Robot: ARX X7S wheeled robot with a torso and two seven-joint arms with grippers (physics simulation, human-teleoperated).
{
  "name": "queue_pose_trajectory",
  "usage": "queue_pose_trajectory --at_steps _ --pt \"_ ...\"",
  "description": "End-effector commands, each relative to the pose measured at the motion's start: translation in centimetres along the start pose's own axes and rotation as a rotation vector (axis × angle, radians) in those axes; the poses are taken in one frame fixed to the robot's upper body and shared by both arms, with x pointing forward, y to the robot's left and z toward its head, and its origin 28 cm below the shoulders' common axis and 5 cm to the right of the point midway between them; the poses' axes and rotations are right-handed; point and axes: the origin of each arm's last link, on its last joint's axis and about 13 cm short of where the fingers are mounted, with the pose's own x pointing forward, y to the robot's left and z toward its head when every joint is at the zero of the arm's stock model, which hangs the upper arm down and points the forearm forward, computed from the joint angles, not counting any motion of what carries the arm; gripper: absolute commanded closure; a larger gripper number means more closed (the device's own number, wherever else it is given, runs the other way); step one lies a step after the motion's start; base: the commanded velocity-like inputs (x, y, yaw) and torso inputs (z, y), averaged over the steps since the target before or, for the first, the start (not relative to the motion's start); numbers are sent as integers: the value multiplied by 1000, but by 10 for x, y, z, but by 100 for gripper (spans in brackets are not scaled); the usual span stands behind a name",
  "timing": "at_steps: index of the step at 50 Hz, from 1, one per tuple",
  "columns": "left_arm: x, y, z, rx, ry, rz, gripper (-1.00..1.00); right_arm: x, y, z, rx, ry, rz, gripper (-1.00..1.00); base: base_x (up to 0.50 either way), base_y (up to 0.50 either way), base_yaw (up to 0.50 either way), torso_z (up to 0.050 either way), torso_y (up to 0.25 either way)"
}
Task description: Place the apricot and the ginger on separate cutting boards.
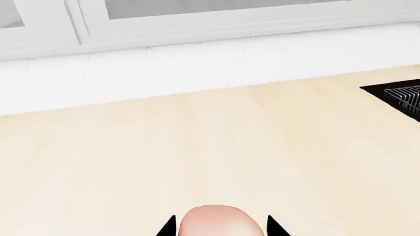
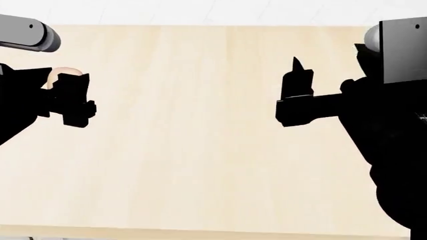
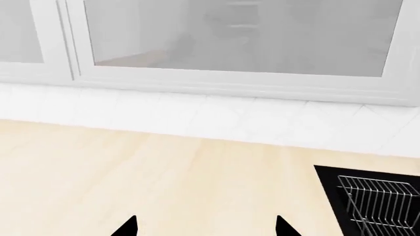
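Observation:
The apricot (image 1: 219, 220), smooth, cream with a pink blush, sits between the black fingertips of my left gripper (image 1: 221, 228). In the head view it peeks out above the left gripper (image 2: 69, 89) as a pale pink lump (image 2: 65, 72), over the left part of the light wooden counter (image 2: 200, 150). My right gripper (image 3: 206, 227) is open and empty, with only bare counter between its fingertips; it shows in the head view at the right (image 2: 297, 75). The ginger and both cutting boards are out of view.
A black recess with a wire rack (image 3: 377, 199) lies at the counter's right end, also in the left wrist view (image 1: 402, 96). A white tiled ledge and window frame (image 3: 217, 83) run behind the counter. The counter's front edge (image 2: 200, 233) is near me.

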Motion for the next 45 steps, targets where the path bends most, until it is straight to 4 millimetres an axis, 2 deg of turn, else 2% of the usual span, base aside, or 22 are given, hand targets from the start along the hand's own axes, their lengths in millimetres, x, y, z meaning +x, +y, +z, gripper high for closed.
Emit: queue_pose_trajectory --at_steps 1,17,26,45 --pt "-4 -6 4 -31 -20 -68 100 -2 -2 0 7 -6 -2 -100 -11 -500 0 0 0" --pt "-4 -6 1 -38 -12 -74 100 -3 -3 4 7 -13 -2 -100 -13 -500 0 0 0" --pt "-3 -7 7 -30 -19 -77 100 -4 -3 -1 8 -3 1 -100 -21 -500 0 0 0" --pt "-3 -7 1 -33 -8 -79 100 -5 -5 -1 8 -1 4 -100 -22 -500 0 0 0"
